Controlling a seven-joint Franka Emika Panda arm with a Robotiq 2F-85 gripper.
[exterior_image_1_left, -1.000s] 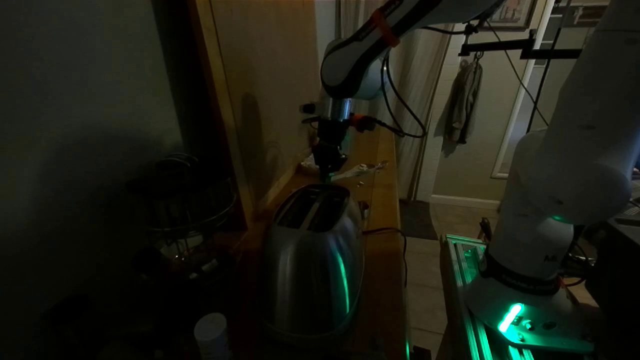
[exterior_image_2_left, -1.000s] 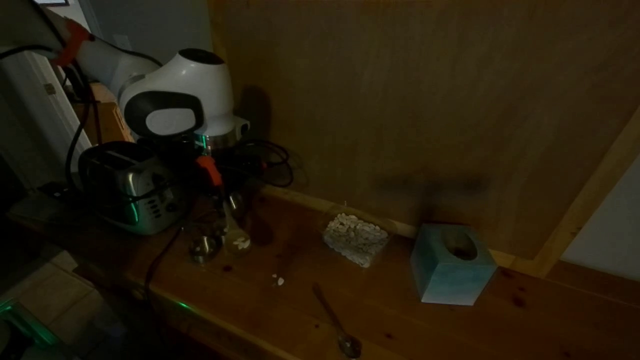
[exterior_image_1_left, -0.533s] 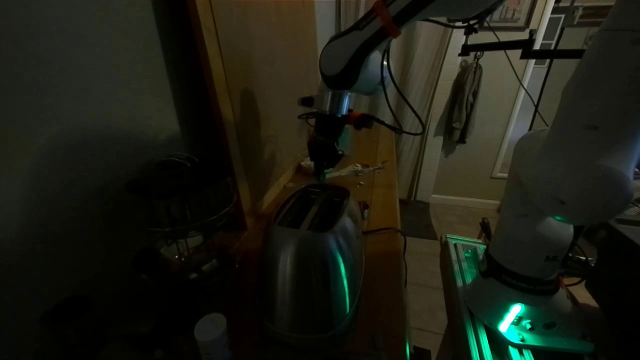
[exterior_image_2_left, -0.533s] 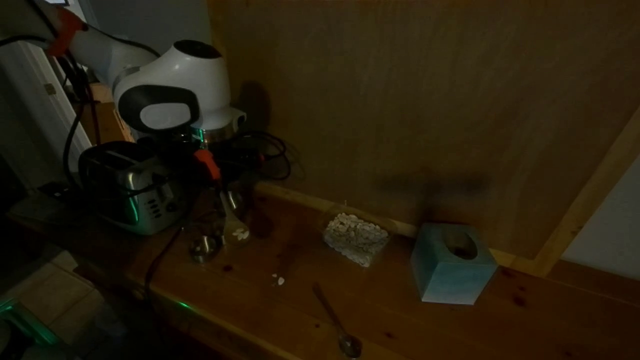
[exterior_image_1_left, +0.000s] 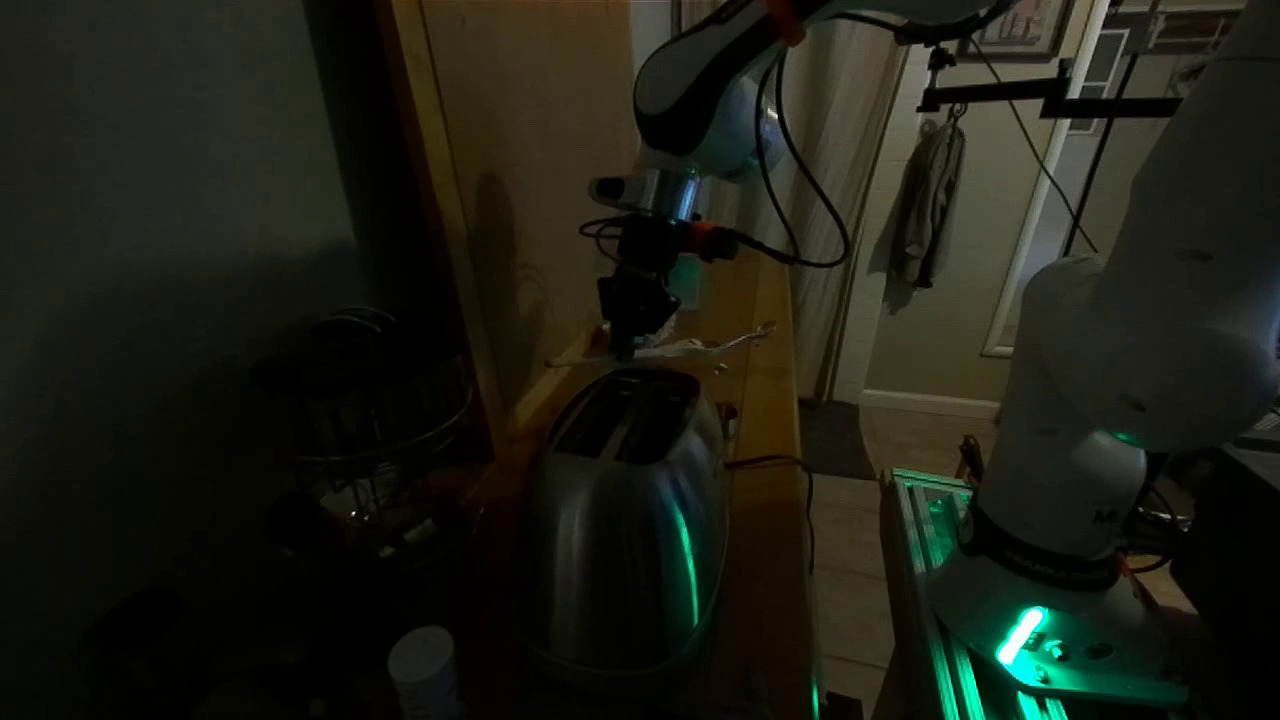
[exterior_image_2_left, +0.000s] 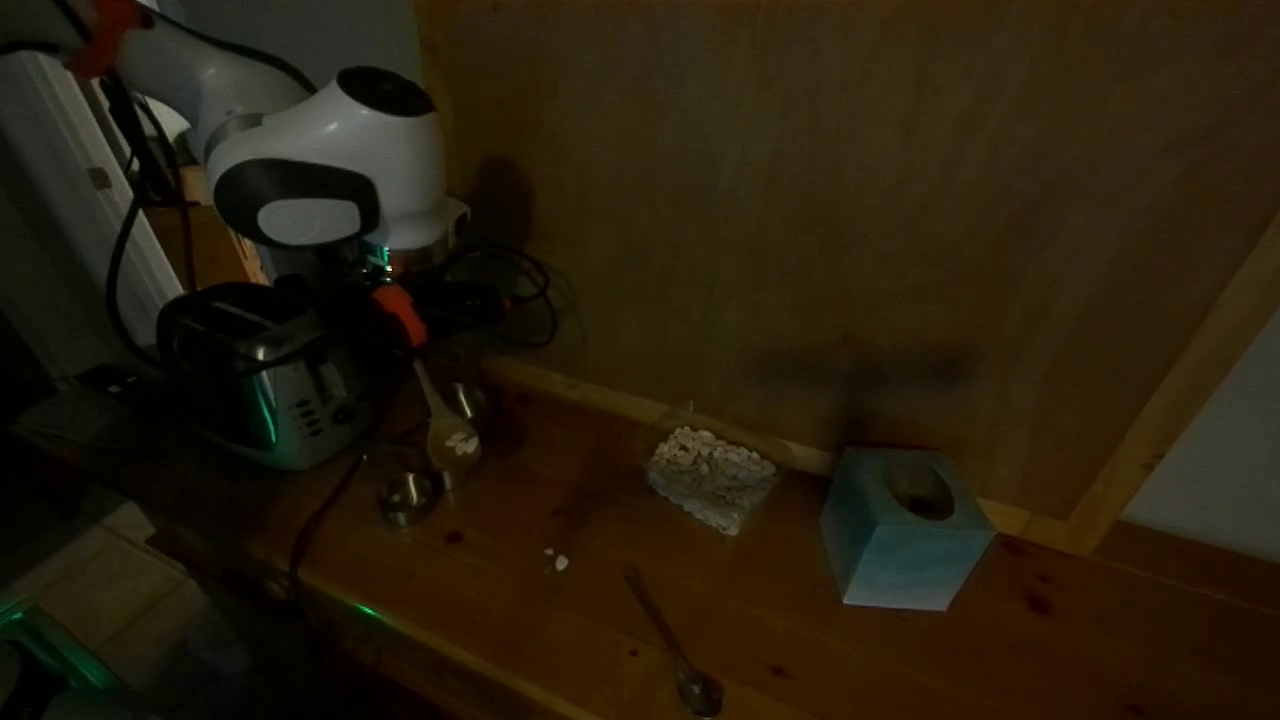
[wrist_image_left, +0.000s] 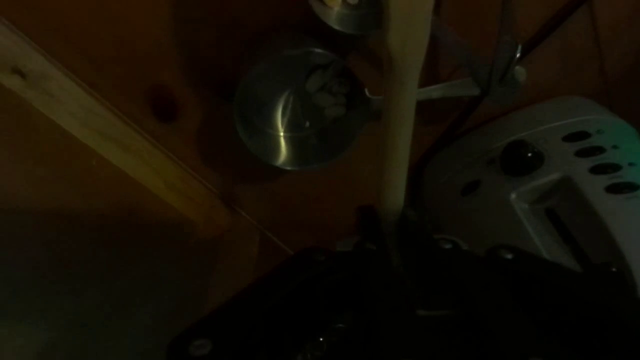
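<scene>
With my pincer (wrist_image_left: 389, 220) drawn narrow I grip one wooden spoon (wrist_image_left: 401, 100), carrying a few pale flakes (exterior_image_2_left: 462, 443), above the table (exterior_image_2_left: 540, 640) beside one toaster (exterior_image_1_left: 630, 540). My wrist view shows two metal cups (wrist_image_left: 280, 125). Farther off: one small spoon (exterior_image_2_left: 671, 640), one clear tub (exterior_image_2_left: 692, 495), one blue box (exterior_image_2_left: 900, 565).

Your Panda arm (exterior_image_1_left: 1130, 330) arches over, wrist (exterior_image_1_left: 668, 192) facing down, Robotiq gripper (wrist_image_left: 389, 220) aimed downward at a slight tilt, fingers (wrist_image_left: 369, 225) pinched close.

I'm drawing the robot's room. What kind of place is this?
Probably a kitchen, maybe in someone's home. My clues: the toaster, a metal cup near it and the wooden spoon in the jaws.
</scene>
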